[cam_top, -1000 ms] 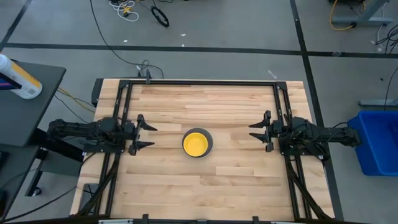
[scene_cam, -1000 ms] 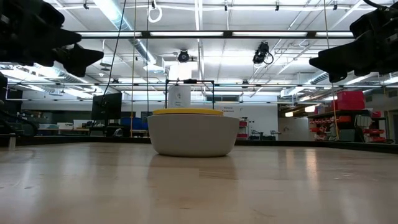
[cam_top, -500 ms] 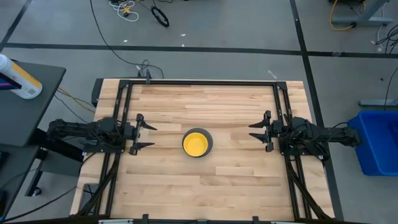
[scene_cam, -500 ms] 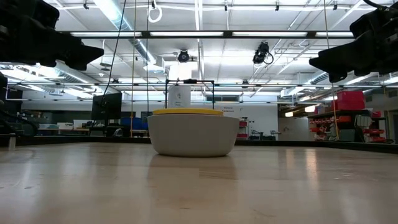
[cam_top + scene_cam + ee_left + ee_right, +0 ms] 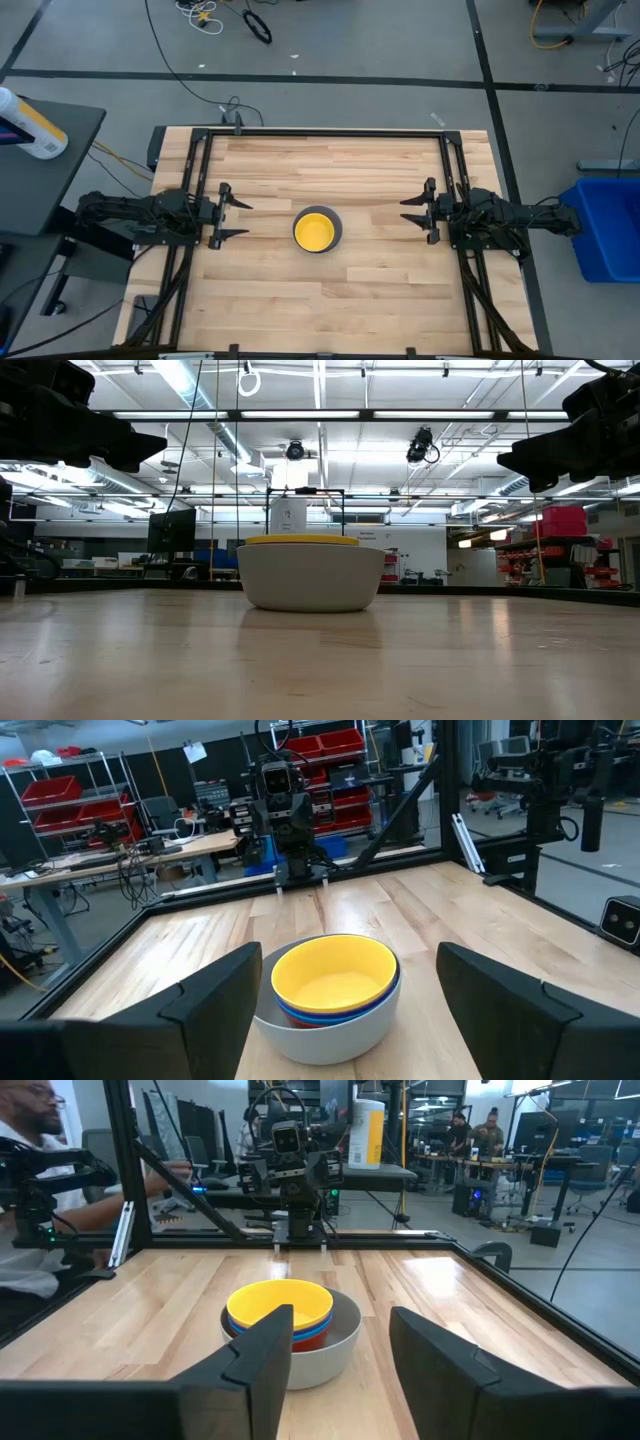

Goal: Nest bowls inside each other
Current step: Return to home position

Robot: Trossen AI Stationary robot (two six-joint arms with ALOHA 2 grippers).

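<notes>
The left arm is seen folded low over the left edge of the table [image 5: 330,300], its forearm level and its left gripper [image 5: 246,220] pointed inward toward the middle of the board. The right arm is mirrored at the right edge, with the right gripper [image 5: 404,212] likewise aimed at the centre. Both are held above the wood, as is shown in the low view, where their dark shapes hang in the upper corners. The fingers of the left gripper are spread wide apart, those of the right only partly, and nothing is held or touched by either. The bowls are found nested in one stack at the centre of the table, between the two grippers and well apart from both. The grey bowl [image 5: 338,228] is set at the bottom, directly on the wood, and the yellow bowl [image 5: 315,233] is seated at the top, its rim [image 5: 300,541] raised just above the grey wall. Between them, a blue rim [image 5: 330,1013] and the red bowl [image 5: 305,1342] are partly exposed in the wrist views; the two blues cannot be told apart with certainty.
</notes>
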